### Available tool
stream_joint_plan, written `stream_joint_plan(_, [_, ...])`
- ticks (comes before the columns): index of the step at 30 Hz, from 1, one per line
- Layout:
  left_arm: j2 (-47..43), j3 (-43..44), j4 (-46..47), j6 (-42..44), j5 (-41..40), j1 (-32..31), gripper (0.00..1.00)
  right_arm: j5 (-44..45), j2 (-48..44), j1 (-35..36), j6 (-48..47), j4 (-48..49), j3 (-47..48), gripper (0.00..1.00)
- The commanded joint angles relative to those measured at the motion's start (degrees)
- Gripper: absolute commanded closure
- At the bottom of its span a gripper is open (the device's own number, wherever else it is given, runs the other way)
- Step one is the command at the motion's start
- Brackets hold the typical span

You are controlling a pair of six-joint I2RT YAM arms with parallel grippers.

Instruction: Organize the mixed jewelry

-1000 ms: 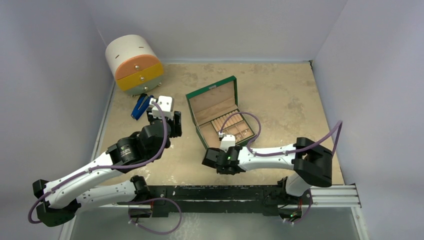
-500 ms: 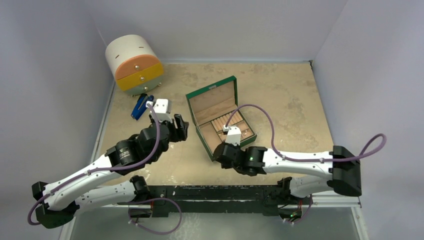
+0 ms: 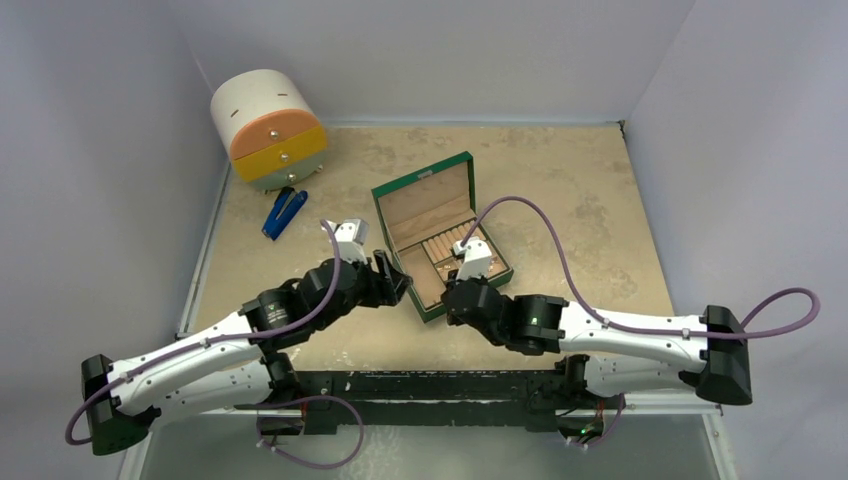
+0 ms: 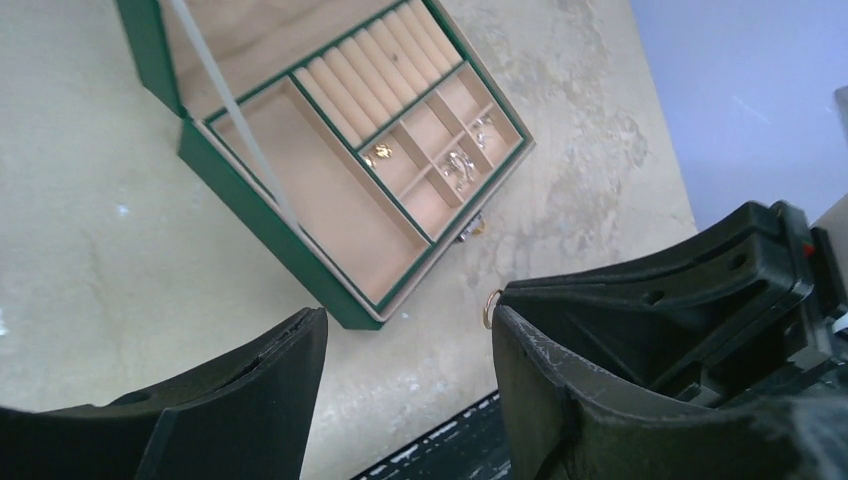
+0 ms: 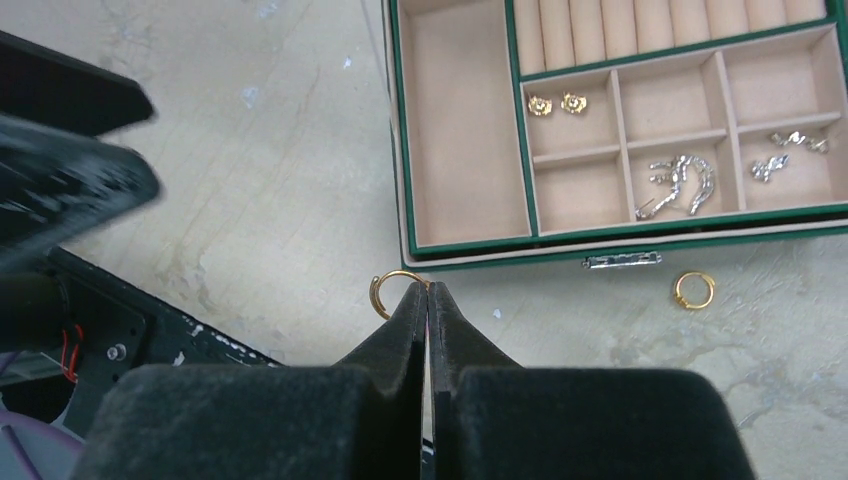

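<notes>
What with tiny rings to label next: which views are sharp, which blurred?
Right wrist: box and ring crisp, right fingers soft. Left wrist: box sharp, jewelry tiny but legible. Top: even light, no glare, jewelry unresolved.

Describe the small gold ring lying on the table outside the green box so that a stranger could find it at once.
Find the open green jewellery box with beige compartments on the mottled tan table. Just outside its front wall, beside the silver clasp, lies the small gold ring. Unlike the other gold ring, pinched by the right fingers, it lies free on the table.
</notes>
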Motion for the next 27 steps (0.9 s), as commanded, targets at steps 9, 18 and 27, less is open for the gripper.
stream_joint_plan(9, [5.53,-3.92,19.27,-8.2,14.61,0.29,0.44,3.43,-7.28,0.31,-4.61,3.87,0.19,1.0])
stream_joint_plan(18, [7.6,-6.5,27.39,-11.54,18.57,0.24,0.53,2.25,-11.19,0.3,-5.66,6.19,-1.68,1.0])
stream_joint_plan(27, [8.0,-7.54,30.05,-12.89,19.36,0.26,0.6,0.03,-12.59,0.31,-5.77,7.26,-2.79,1.0])
